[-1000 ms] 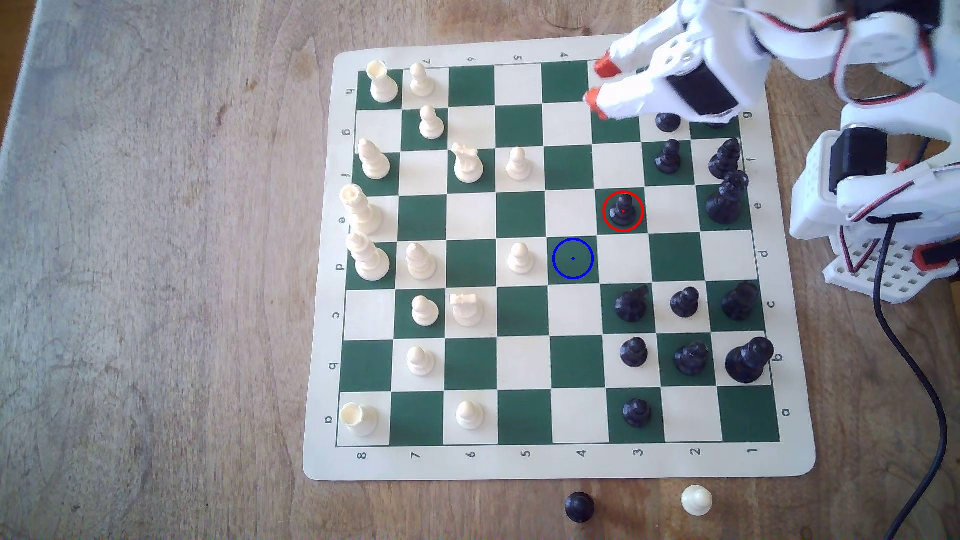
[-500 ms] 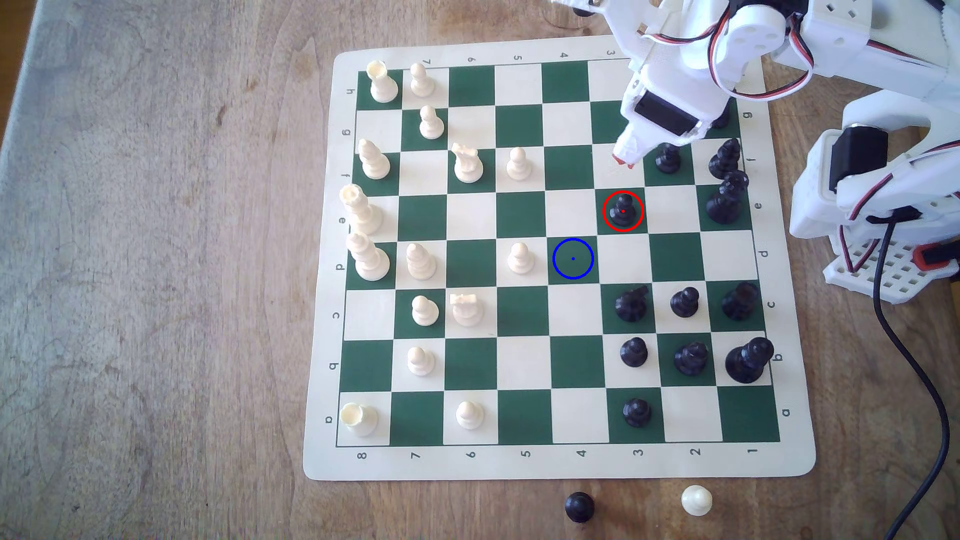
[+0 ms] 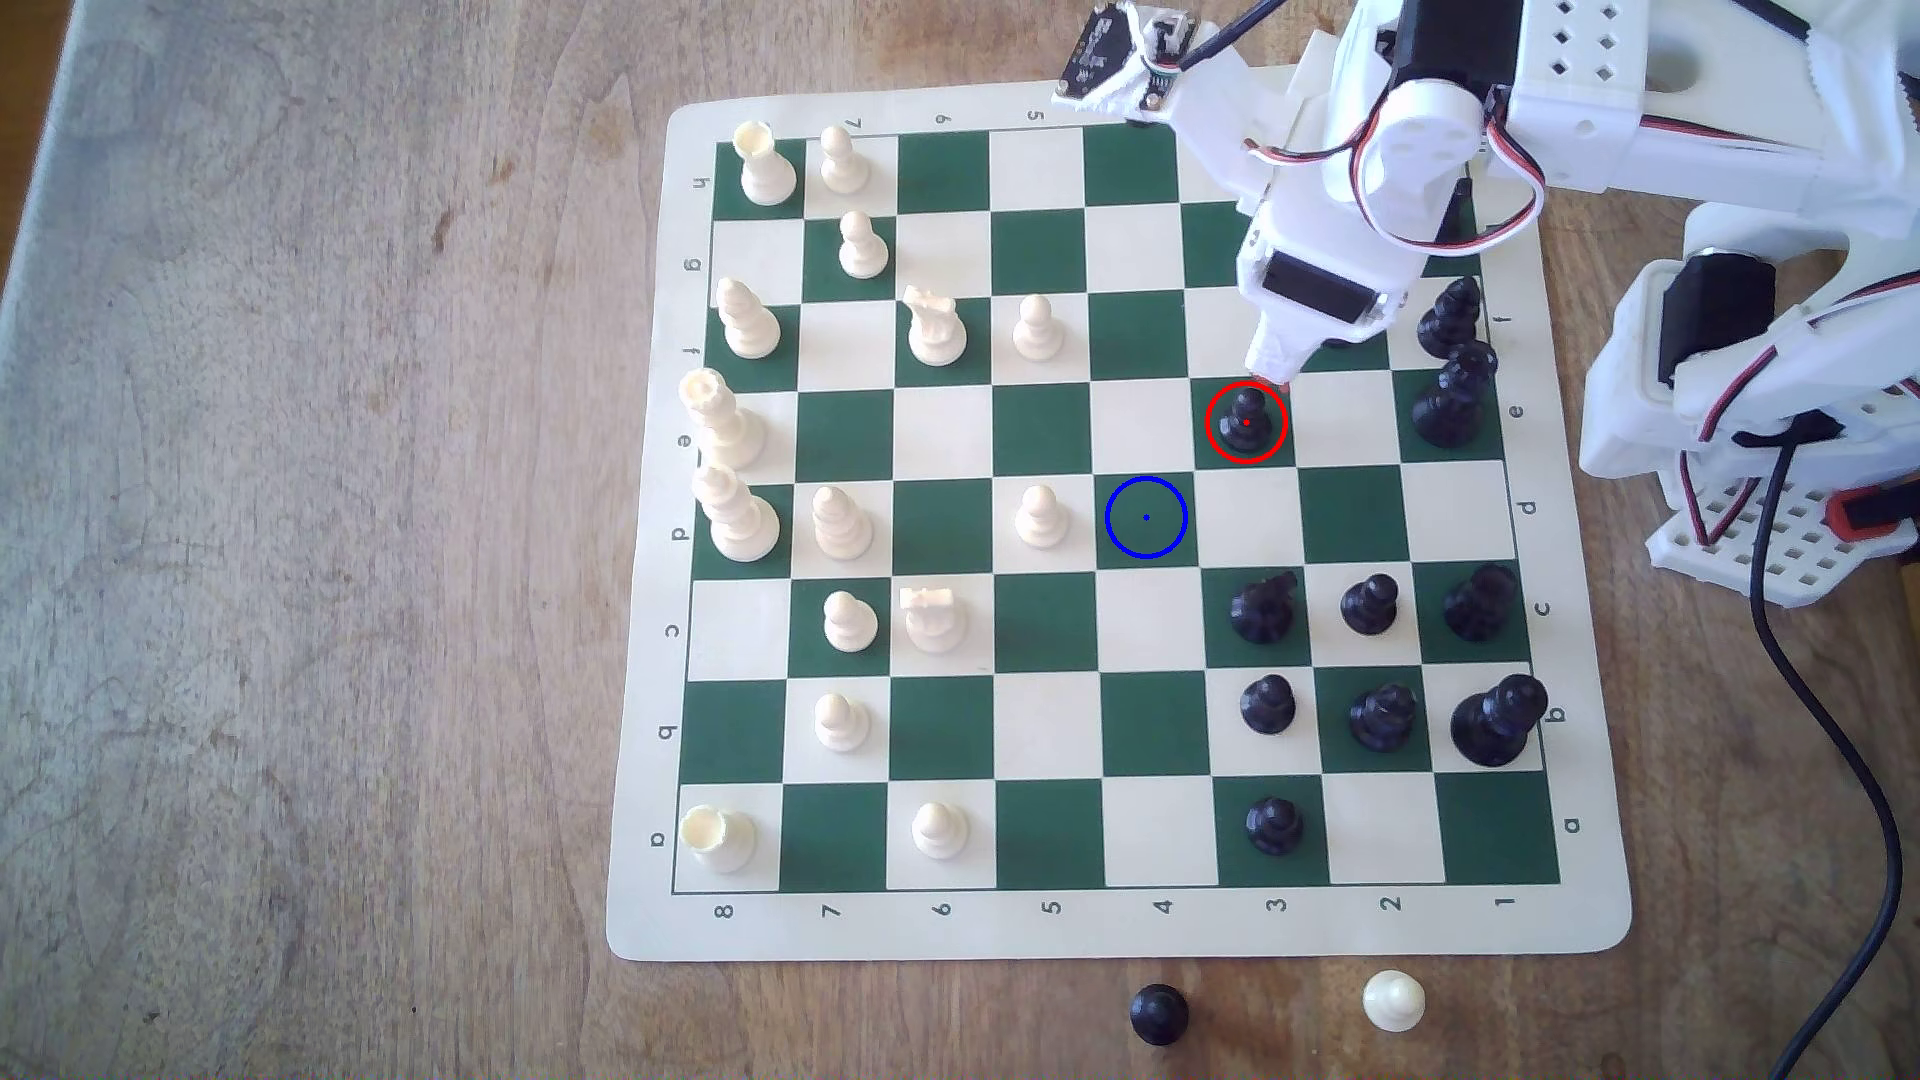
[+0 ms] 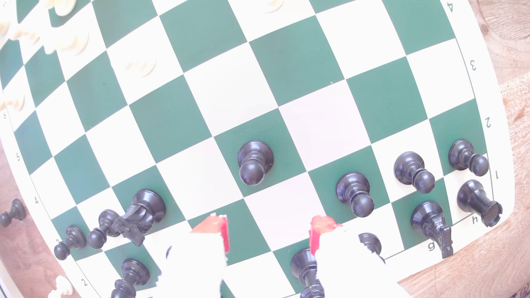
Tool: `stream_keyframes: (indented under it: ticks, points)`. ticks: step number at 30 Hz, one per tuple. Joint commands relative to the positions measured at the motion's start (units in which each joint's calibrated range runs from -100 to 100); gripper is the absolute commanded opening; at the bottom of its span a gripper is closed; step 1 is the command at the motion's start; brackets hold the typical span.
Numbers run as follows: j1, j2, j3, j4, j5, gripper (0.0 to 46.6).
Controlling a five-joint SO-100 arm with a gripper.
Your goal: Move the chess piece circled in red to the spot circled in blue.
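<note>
The chess piece (image 3: 1246, 421), a small black pawn inside the red ring, stands upright on a dark green square; it also stands alone on its square in the wrist view (image 4: 253, 162). The spot (image 3: 1146, 517) is the blue-ringed dark green square, diagonally adjacent toward the exterior view's lower left, with nothing on it. My gripper (image 3: 1270, 376) hangs just above the red ring's upper edge, pointing down at the board. In the wrist view my gripper (image 4: 269, 232) is open, its red-tipped fingers (image 4: 218, 229) spread apart with only board between the tips and the pawn a short way ahead.
Tall black pieces (image 3: 1452, 400) stand on the exterior view's right of the pawn, and a black knight (image 3: 1262, 608) below it. A white pawn (image 3: 1039, 516) sits beside the spot. Off the chessboard (image 3: 644, 727), a black pawn (image 3: 1158, 1013) and white pawn (image 3: 1392, 999) rest on wood. A cable (image 3: 1818, 727) trails right.
The arm has swung from the board's far corner down the exterior view, turning to point downward, and its tip now sits right by the red-ringed pawn. No piece has moved.
</note>
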Motion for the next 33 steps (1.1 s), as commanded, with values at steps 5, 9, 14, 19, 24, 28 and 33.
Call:
stream_keyframes:
  ticks: [5,9,14,19,24,28,33]
  points:
    - [-1.4,2.0,1.5,-6.4,-0.7,15.1]
    - [-0.7,5.7,1.0,-7.6,-2.1,15.2]
    - [-0.6,7.7,0.4,-7.7,-3.3,15.3]
    - [-0.4,8.6,1.0,-8.1,-3.5,15.2]
    - [-1.2,10.3,1.4,-10.2,-4.7,14.8]
    - [-1.5,12.3,1.4,-10.7,-4.7,14.8]
    - [-1.8,13.2,3.4,-12.4,-4.8,14.6]
